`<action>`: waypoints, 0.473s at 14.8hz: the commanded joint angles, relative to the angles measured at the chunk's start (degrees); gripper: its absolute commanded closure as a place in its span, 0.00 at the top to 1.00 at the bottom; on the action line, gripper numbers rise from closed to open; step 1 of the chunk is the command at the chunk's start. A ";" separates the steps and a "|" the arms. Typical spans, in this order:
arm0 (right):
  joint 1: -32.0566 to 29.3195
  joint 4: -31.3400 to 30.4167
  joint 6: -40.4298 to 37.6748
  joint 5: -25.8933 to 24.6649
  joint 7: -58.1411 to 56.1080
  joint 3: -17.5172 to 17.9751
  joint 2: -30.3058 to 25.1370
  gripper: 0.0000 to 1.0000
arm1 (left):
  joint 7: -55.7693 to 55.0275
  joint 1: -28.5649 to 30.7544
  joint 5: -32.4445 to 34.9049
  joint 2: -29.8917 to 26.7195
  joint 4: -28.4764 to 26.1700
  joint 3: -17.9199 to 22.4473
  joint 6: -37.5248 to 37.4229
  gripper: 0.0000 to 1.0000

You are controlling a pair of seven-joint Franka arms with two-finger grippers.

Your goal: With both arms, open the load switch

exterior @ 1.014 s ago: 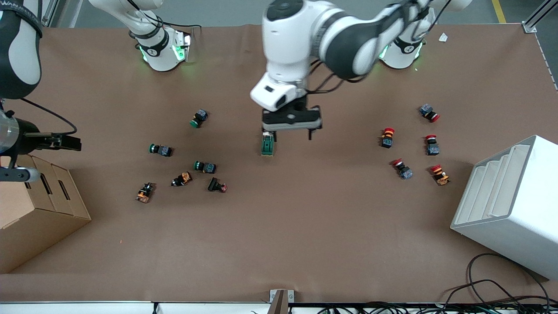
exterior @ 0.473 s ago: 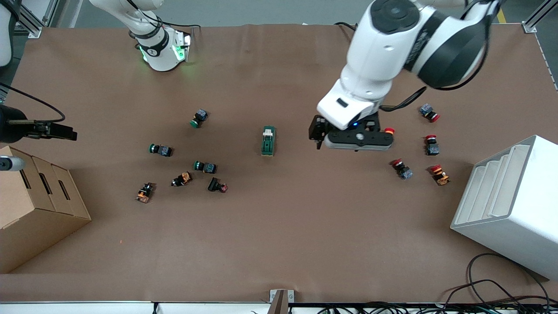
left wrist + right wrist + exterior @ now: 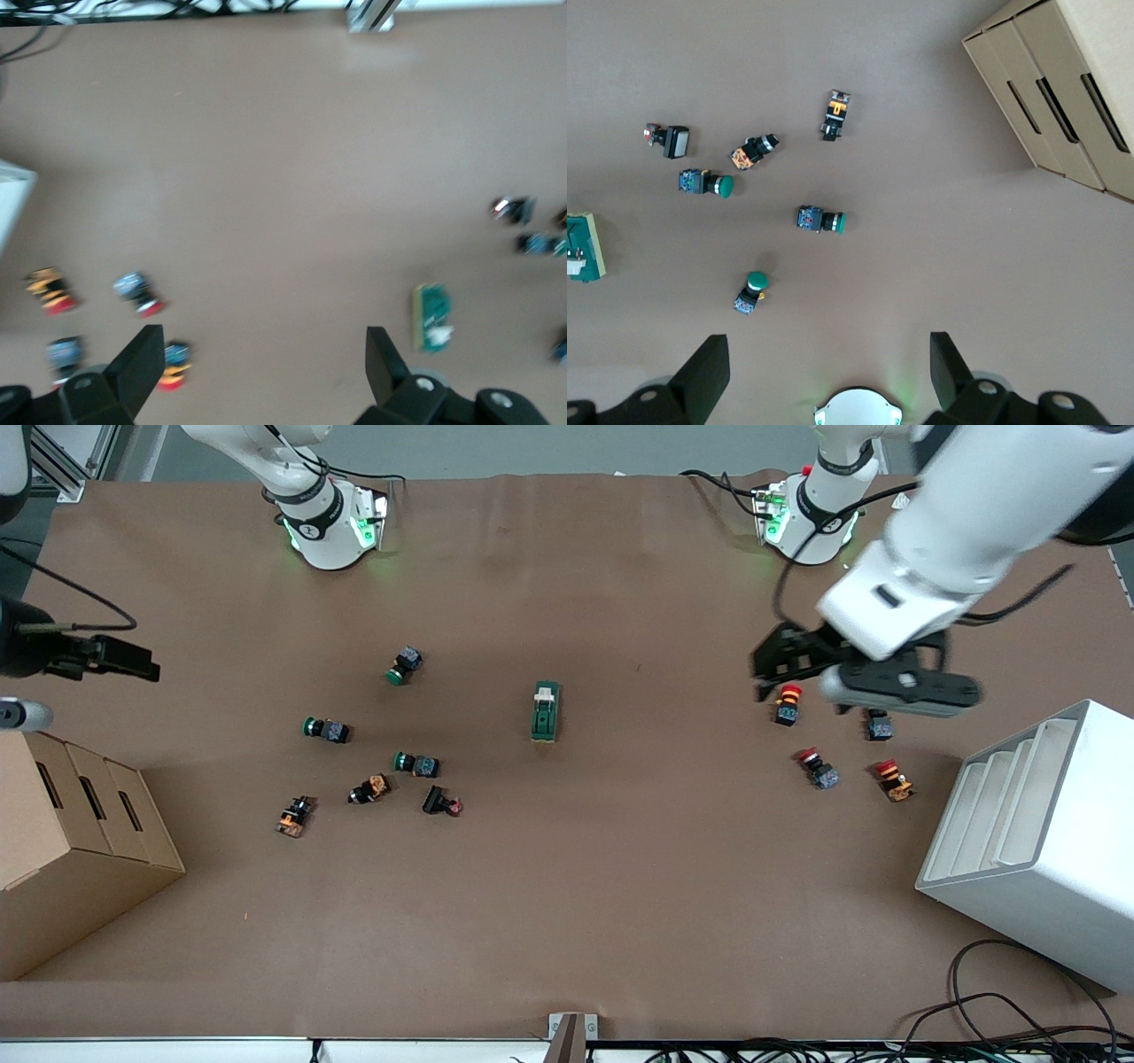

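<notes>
The load switch point(image 3: 545, 711) is a dark green block with a white toggle, lying alone mid-table; it also shows in the left wrist view point(image 3: 432, 314) and at the edge of the right wrist view point(image 3: 585, 248). My left gripper point(image 3: 850, 673) hangs open over the red push-buttons toward the left arm's end, well away from the switch. Nothing sits between its fingers point(image 3: 142, 367). My right gripper point(image 3: 124, 661) is open and empty above the table's edge at the right arm's end, by the cardboard box, with bare table between its fingertips point(image 3: 709, 372).
Green and orange push-buttons point(image 3: 416, 763) lie scattered toward the right arm's end, and red ones point(image 3: 819, 769) toward the left arm's end. A cardboard box point(image 3: 80, 841) and a white slotted rack point(image 3: 1036, 841) stand at the two ends. Cables trail along the front edge.
My left gripper has swung from right over the load switch toward the left arm's end and now hangs over the red push-buttons. The switch has stayed put. The right gripper barely shifted.
</notes>
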 commanded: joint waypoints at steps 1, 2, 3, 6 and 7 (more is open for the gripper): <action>0.99 -4.93 1.59 -0.86 -0.15 -0.20 -4.23 1.00 | 7.61 0.01 -1.28 -5.65 -4.71 5.51 -3.95 1.00; 1.08 -6.07 1.85 -0.86 -0.07 -0.29 -5.46 1.00 | 8.85 0.01 -1.19 -5.74 -4.63 6.92 -5.18 1.00; 0.91 -7.30 2.38 -0.86 -0.07 -0.29 -6.69 1.00 | 8.78 0.01 -1.10 -6.35 -4.97 8.32 -5.45 1.00; 0.03 -8.63 2.39 -0.69 -0.07 -0.20 -9.33 1.00 | 8.95 0.45 -0.75 -9.07 -7.96 12.81 -5.63 1.00; -0.06 -8.72 2.03 -0.69 0.02 -0.12 -10.12 1.00 | 9.21 0.89 -0.66 -9.78 -8.92 13.69 -6.85 1.00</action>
